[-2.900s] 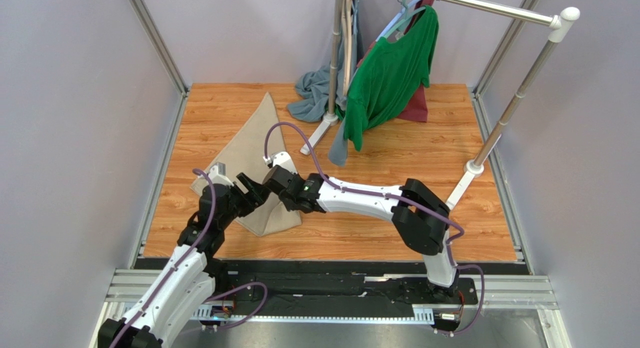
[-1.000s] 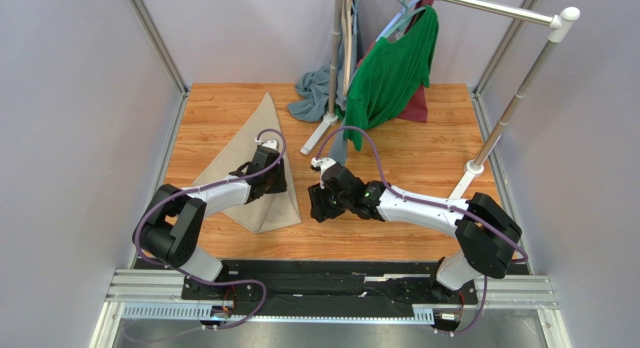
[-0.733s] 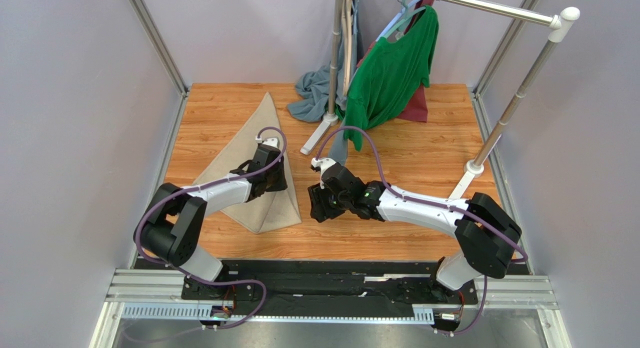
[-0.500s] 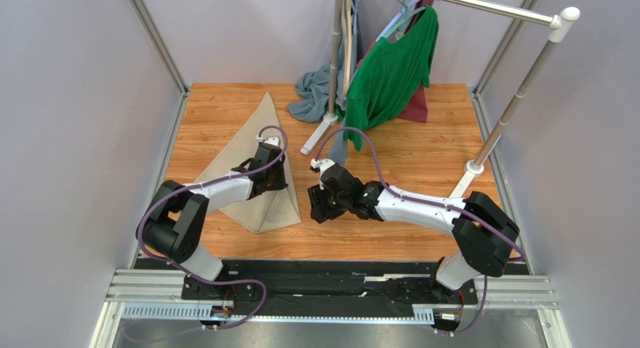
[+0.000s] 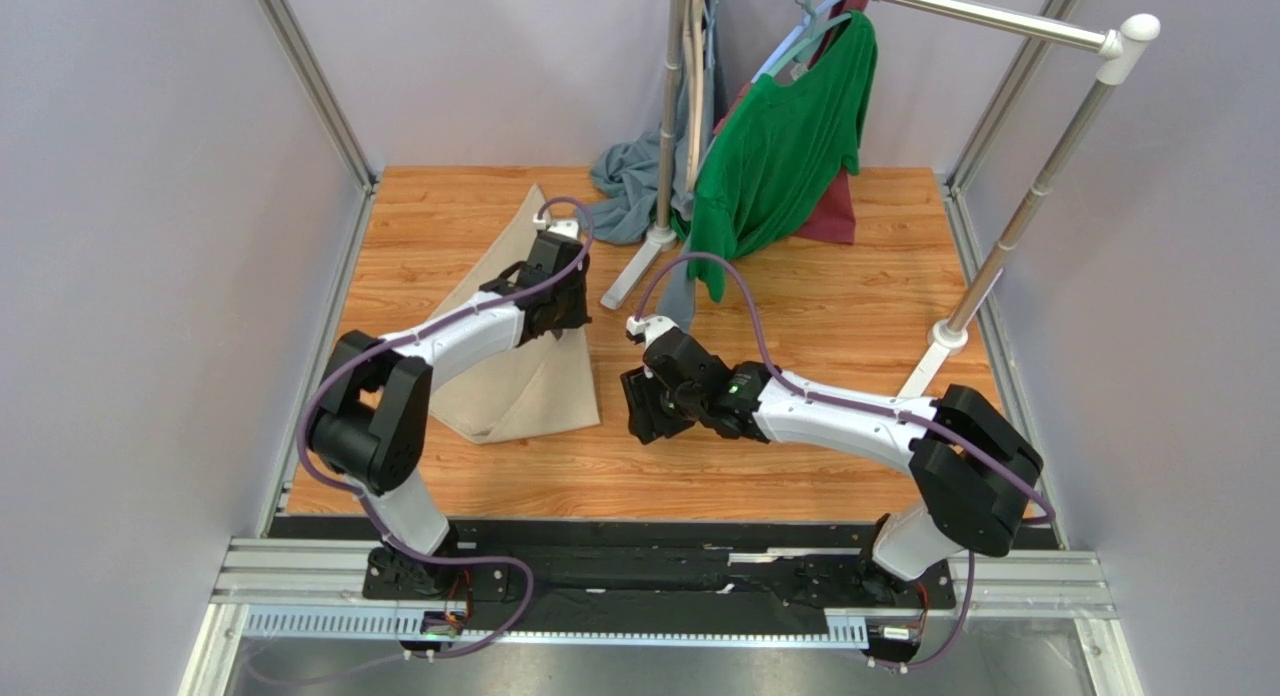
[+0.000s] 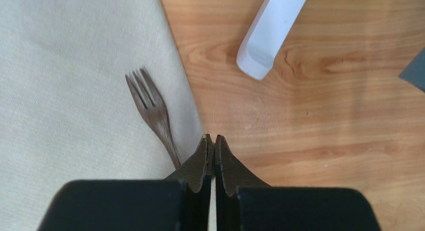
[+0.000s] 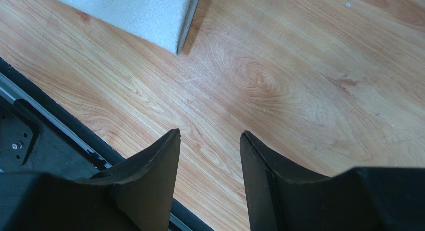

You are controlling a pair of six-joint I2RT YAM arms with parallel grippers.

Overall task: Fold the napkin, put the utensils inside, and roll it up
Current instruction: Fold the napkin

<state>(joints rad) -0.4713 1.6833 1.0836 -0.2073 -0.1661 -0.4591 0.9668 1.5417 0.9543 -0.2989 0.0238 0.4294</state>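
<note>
My left tool (image 6: 212,141) is shut on the edge of the folded napkin (image 6: 65,91), pulling it along, beside the fork (image 6: 149,104) lying on it. My right tool (image 7: 209,136) gapes empty near the napkin. Rolling remains.

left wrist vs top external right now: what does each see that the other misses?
Left wrist only: the fork lying on the napkin near its edge, tines pointing away from the shut left gripper, with the handle end hidden behind that gripper.
Top external only: the napkin's whole outline, the right gripper over the wooden table beside the napkin, and the green shirt and grey-blue cloth at the rack.
Both: napkin, left gripper, wooden table, white rack foot.
</note>
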